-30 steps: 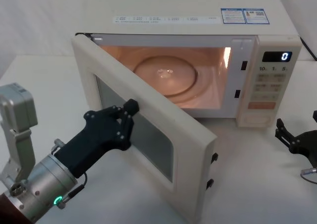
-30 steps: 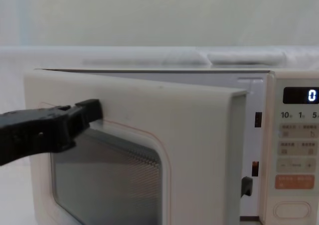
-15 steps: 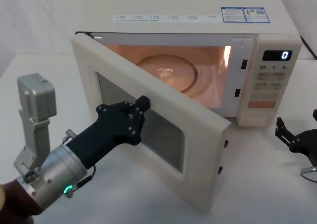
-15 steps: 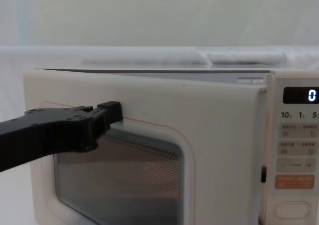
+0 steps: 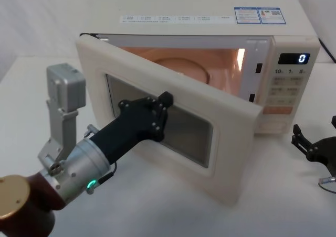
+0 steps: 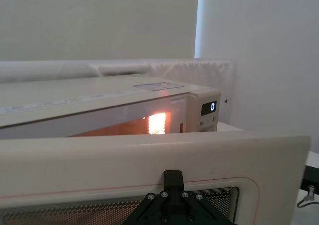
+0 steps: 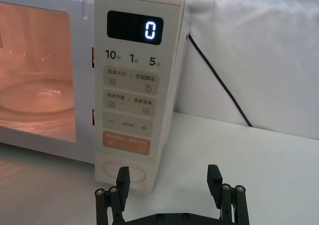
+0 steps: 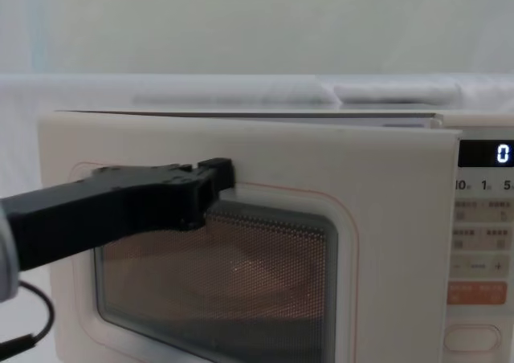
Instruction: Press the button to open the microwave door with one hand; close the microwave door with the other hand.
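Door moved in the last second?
Yes. The microwave door has swung toward the control panel, narrowing the opening, pushed by the left gripper.

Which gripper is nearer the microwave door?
Left. The left gripper presses against the microwave door at its window; the right gripper sits apart, beyond the control panel.

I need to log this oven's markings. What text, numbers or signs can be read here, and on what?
"0": lit on the display of the control panel.
"10", "1", "5": printed under the display, each with a small unreadable character.
"−", "+": on one key.
Other key labels and the stickers on the microwave top: too small to read.
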### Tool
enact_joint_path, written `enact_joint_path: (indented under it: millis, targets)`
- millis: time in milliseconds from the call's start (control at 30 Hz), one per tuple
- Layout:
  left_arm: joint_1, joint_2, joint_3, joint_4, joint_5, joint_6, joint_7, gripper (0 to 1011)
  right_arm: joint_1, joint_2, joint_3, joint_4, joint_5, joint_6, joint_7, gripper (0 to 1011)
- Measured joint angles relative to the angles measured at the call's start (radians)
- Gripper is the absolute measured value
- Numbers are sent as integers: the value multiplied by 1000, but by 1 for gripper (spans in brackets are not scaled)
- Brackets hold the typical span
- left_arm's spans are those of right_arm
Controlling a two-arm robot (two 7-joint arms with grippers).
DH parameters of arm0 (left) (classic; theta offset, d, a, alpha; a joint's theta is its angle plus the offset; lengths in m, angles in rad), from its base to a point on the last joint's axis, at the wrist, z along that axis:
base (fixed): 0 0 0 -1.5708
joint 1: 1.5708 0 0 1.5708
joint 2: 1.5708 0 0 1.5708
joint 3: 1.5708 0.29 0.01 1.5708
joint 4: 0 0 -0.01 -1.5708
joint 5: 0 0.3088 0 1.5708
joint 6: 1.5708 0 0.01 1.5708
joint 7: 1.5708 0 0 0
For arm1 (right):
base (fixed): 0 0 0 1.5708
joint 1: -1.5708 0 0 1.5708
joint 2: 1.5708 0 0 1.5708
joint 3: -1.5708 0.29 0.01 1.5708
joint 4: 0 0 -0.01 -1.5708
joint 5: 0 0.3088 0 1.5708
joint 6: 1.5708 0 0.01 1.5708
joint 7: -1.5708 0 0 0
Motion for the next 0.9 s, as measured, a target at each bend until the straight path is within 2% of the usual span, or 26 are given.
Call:
enact_joint_path:
  millis: [400,900]
  targets:
    - [-102,-49,50,58,45,26,22,0,0,0,0,0,0,0,0,1002]
    - [-171,-94,87,127,96,36,24,0,0,0,0,0,0,0,0,1002]
